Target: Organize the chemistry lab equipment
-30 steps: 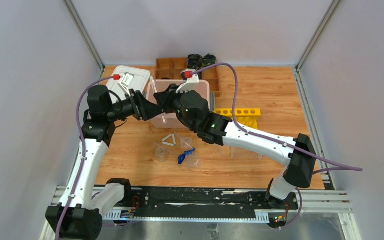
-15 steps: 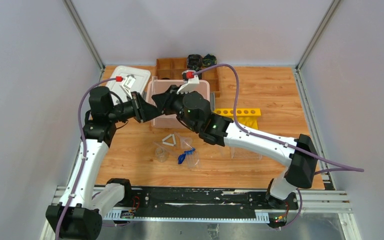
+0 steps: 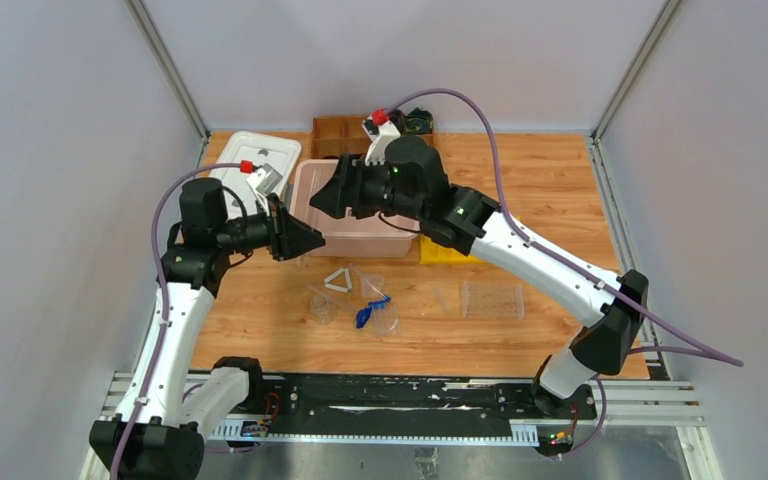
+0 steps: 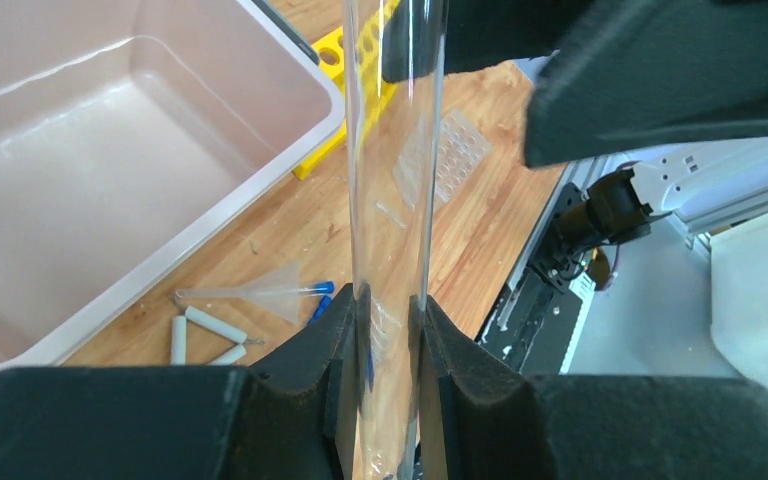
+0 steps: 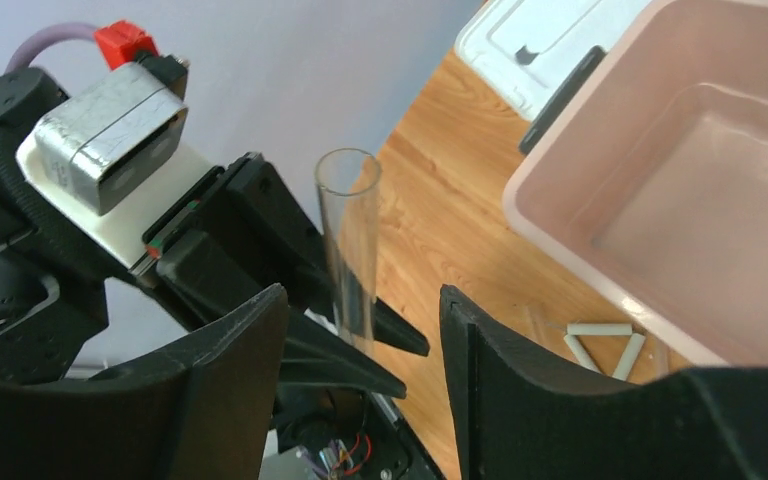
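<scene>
My left gripper is shut on a clear glass tube that stands up from between its fingers. Seen from the right wrist, the same tube has its open mouth upward. The right gripper is open, its fingers on either side of the tube and not touching it. From above, the left gripper sits at the pink bin's near left corner, with the right gripper over the bin. On the table lie a white triangle, a little beaker, a funnel and blue-capped tubes.
The pink bin stands mid-table and shows nothing inside. A yellow tube rack lies behind the right arm. A clear well plate sits to the right. A white lid and a wooden organizer are at the back.
The left gripper has closed on the clear tube. The right gripper has opened, leaving the tube with the left.
</scene>
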`<state>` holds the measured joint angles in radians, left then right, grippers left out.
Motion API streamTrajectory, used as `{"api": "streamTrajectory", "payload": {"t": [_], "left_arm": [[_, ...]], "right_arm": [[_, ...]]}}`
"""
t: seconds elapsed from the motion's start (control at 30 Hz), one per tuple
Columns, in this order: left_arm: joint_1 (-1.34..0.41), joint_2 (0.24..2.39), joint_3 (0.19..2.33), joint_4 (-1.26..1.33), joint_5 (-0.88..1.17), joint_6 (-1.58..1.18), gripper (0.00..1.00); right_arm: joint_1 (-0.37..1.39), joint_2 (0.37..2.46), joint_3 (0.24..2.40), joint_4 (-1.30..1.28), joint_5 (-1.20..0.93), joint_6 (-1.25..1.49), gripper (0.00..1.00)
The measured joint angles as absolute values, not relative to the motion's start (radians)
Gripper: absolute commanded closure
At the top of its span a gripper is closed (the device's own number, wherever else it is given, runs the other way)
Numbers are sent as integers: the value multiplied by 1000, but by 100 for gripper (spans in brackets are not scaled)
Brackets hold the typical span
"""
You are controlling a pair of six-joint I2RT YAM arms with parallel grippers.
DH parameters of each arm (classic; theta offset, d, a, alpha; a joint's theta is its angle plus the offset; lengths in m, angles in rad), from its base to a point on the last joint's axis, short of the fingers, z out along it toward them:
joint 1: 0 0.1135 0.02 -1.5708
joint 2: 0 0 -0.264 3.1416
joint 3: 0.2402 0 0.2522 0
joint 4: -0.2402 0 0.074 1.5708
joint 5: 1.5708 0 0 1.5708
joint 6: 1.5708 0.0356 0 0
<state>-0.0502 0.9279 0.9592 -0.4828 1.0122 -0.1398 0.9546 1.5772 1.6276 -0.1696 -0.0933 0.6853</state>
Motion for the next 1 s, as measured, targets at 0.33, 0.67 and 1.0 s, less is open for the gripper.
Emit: {"api": "streamTrajectory", "payload": {"t": [0.33,0.67,1.0], "left_arm": [[-50,906,960,-527,1020,-62,100],[-50,886,959,-561,1018,-32,87],[-50,867,959,-593,958,-45,0]], "right_arm": [[953,1657,1741,-272,-257,654,57],[951,1685,1759,-301,-293,635,91],[893,1654,1743,-372,-212,523,100]]}}
